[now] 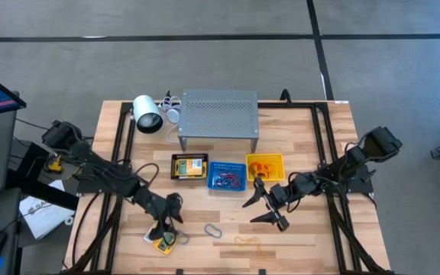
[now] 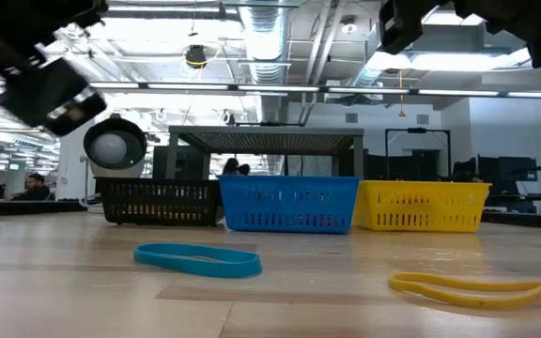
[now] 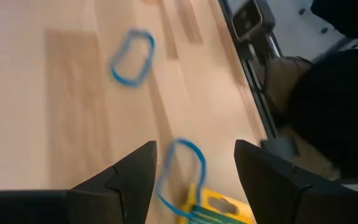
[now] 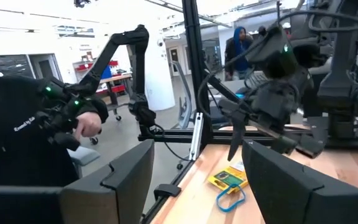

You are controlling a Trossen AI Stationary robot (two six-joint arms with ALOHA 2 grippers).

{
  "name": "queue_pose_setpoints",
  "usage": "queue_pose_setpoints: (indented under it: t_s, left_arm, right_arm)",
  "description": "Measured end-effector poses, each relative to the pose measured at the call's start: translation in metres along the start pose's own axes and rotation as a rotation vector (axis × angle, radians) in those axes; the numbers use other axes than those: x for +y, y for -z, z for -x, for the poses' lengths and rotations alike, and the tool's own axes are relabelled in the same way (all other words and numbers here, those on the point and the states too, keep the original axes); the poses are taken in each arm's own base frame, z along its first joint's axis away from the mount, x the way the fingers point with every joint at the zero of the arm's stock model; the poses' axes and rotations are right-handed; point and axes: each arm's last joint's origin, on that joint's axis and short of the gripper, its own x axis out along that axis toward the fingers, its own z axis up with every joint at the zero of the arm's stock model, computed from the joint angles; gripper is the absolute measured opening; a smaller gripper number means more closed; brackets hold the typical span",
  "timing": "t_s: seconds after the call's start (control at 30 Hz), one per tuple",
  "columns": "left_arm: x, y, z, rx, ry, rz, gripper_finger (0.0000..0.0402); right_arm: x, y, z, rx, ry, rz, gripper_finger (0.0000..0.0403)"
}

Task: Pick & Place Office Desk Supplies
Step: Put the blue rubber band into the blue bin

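Both grippers hover over the near part of the table, and neither holds anything. My left gripper [image 1: 165, 228] is open above a flat yellow-and-green pack [image 1: 163, 244] and a blue band loop [image 1: 179, 238]. In the left wrist view [image 3: 194, 155] that loop [image 3: 182, 174] lies between the fingers, beside the pack [image 3: 219, 208]. A second blue loop [image 1: 212, 231] [image 3: 132, 57] and a thin yellow band [image 1: 247, 241] [image 2: 482, 286] lie flat on the wood. My right gripper [image 1: 248, 212] [image 4: 197, 152] is open, above the table right of the loops.
Black [image 1: 189, 166], blue [image 1: 226, 176] and yellow [image 1: 266, 166] baskets stand in a row mid-table, with small items inside. Behind them are the grey perforated shelf [image 1: 218, 114] and the white lamp-like cylinder [image 1: 147, 114]. A person in black [image 4: 23, 134] stands beyond the table's near edge.
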Motion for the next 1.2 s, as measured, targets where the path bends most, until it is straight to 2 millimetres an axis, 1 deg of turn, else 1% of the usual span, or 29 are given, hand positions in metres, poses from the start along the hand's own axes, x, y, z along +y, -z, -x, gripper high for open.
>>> queue_pose_setpoints:
  t_s: [0.1, 0.23, 0.47, 0.53, 0.63, 0.8, 0.87, 0.93, 1.1, 1.2]
  left_arm:
    - [-0.005, 0.007, -0.006, 0.045, 0.018, 0.06, 0.0213]
    - [-0.011, 0.012, -0.008, 0.067, 0.026, 0.124, 0.0213]
    - [-0.008, 0.015, -0.007, 0.079, -0.049, 0.244, 0.0213]
    - [-0.009, 0.013, -0.006, 0.111, -0.092, 0.256, 0.0213]
    - [-0.013, 0.005, -0.002, 0.15, -0.161, 0.255, 0.0213]
    - [-0.024, -0.009, 0.004, 0.154, -0.234, 0.227, 0.0213]
    - [-0.026, -0.009, 0.0, 0.159, -0.262, 0.231, 0.0213]
    - [-0.026, -0.007, -0.009, 0.188, -0.283, 0.254, 0.0213]
    - [-0.024, 0.002, -0.036, 0.361, -0.357, 0.314, 0.0213]
    - [-0.024, 0.003, -0.048, 0.435, -0.411, 0.316, 0.0213]
  right_arm:
    - [0.001, 0.0, 0.0, 0.001, -0.003, -0.001, 0.024]
    - [0.002, 0.0, 0.0, 0.001, -0.007, 0.011, 0.024]
    - [0.002, 0.0, 0.0, 0.001, -0.008, 0.01, 0.024]
    - [0.002, 0.0, 0.0, 0.001, -0.008, 0.01, 0.024]
    - [0.002, 0.0, 0.0, 0.002, -0.008, 0.01, 0.024]
    - [0.002, 0.002, 0.0, 0.021, -0.005, 0.006, 0.024]
    - [0.002, 0.003, 0.0, 0.027, -0.004, -0.001, 0.024]
    - [0.002, 0.003, 0.0, 0.029, -0.004, -0.002, 0.024]
    - [0.004, 0.003, 0.0, 0.031, -0.01, -0.003, 0.024]
    - [0.003, 0.003, 0.0, 0.031, -0.01, -0.002, 0.024]
